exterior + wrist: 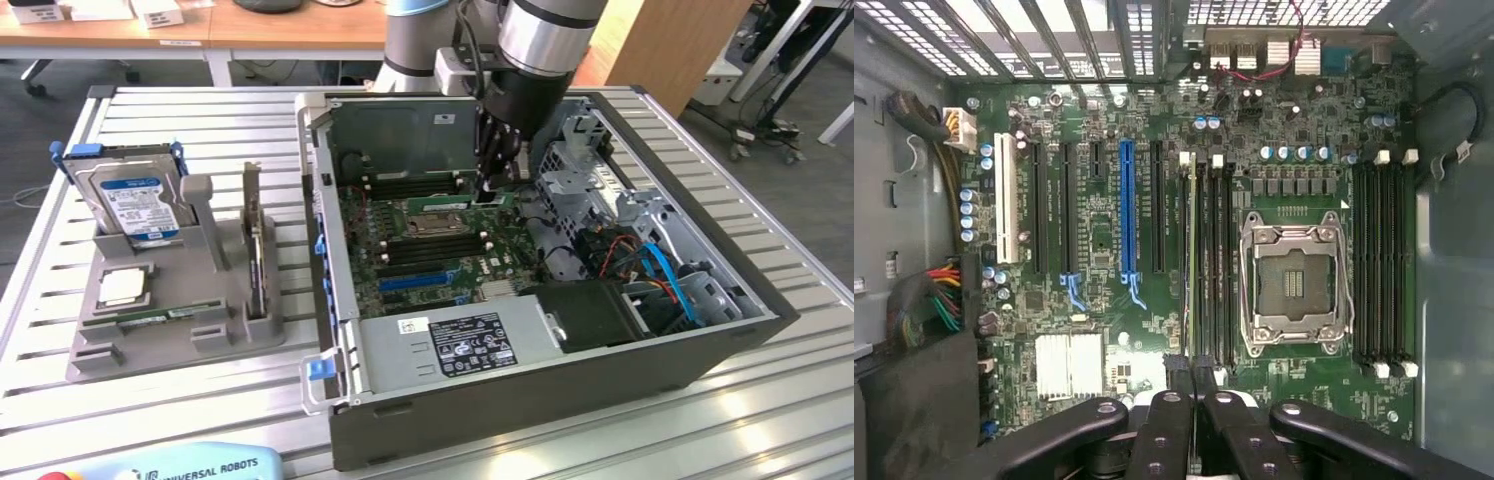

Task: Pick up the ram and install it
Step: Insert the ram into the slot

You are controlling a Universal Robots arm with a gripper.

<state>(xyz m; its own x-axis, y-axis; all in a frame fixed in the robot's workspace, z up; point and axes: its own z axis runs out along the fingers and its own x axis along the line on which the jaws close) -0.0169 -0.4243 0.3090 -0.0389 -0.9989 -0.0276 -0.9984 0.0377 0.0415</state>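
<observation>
The ram (1191, 260) shows edge-on as a thin pale green line over the black memory slots (1209, 260), beside the CPU socket (1294, 285). My gripper (1191, 378) is shut on its near end, with the two dark fingers (1166, 420) pressed close together. In the exterior view the gripper (490, 185) reaches down into the open computer case (534, 400). A bit of the green ram (498, 197) shows at its tips, just above the motherboard (427, 250). Whether the stick is seated in its slot I cannot tell.
At the exterior view's left, a grey holder (174, 345) carries a silver hard drive with a blue label (134, 200), an upright expansion card (251, 235) and a green stick lying flat (167, 316). Case walls, drive cages (587, 180) and cables (661, 265) surround the gripper.
</observation>
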